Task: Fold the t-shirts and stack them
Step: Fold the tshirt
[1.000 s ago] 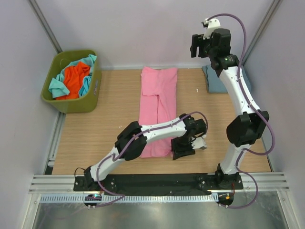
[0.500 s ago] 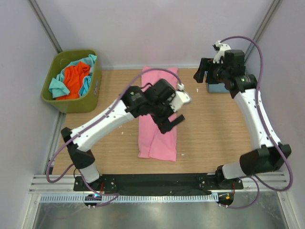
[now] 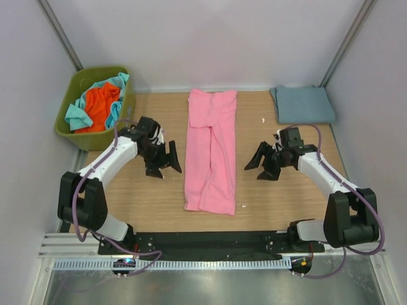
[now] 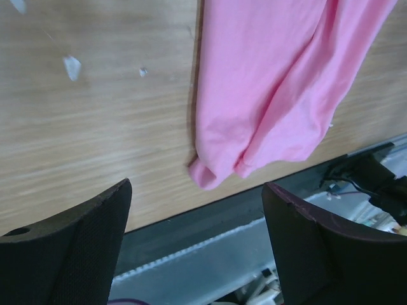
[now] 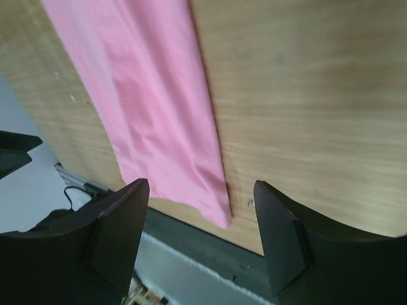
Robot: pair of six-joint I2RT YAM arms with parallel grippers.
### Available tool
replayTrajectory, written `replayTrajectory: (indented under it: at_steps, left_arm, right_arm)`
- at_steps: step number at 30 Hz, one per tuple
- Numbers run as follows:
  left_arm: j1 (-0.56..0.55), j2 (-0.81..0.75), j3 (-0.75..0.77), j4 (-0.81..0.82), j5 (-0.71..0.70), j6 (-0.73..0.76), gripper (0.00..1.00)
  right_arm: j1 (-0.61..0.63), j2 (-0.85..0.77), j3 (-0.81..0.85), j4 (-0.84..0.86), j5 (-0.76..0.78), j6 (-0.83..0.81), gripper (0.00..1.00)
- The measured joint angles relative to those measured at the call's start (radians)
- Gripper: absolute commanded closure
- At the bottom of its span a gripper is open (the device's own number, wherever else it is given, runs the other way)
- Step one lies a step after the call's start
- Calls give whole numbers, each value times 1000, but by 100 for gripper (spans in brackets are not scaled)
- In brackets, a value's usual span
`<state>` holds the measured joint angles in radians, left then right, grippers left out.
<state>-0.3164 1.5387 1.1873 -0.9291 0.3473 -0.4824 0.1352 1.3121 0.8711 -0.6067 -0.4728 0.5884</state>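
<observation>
The pink t-shirt (image 3: 211, 152) lies as a long strip down the middle of the tabletop (image 3: 146, 203). Our left pincer (image 3: 163, 169) and right pincer (image 3: 257, 170) flank it, both wide and empty; we judge it best to pinch both near corners together and fold evenly. Smooth wood, pale walls (image 3: 210, 38) close around.

Both wrist views cut the pink t-shirt (image 4: 267, 95) off at their top edge. In the bin (image 3: 108, 138) the teal t-shirt (image 3: 75, 115) hid part of the orange t-shirt (image 3: 102, 105). White specks (image 4: 72, 67) on the table (image 4: 95, 140) were too small to identify.
</observation>
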Motion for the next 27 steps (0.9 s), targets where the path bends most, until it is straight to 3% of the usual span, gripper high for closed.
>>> replayTrajectory:
  at_steps: [4,12,20,27]
  left_arm:
    - [-12,-86,-195,116,90,-122,21]
    - [-19,-96,-418,309,167,-254,28]
    - [-19,-48,-465,401,198,-326,35]
    - [-22,20,-465,443,210,-353,38]
  right_arm:
    - [-1,28,-152,47,-84,76,30]
    - [16,55,-380,243,-212,178,34]
    - [145,71,-394,380,-243,236,35]
    - [201,67,-414,389,-230,253,35]
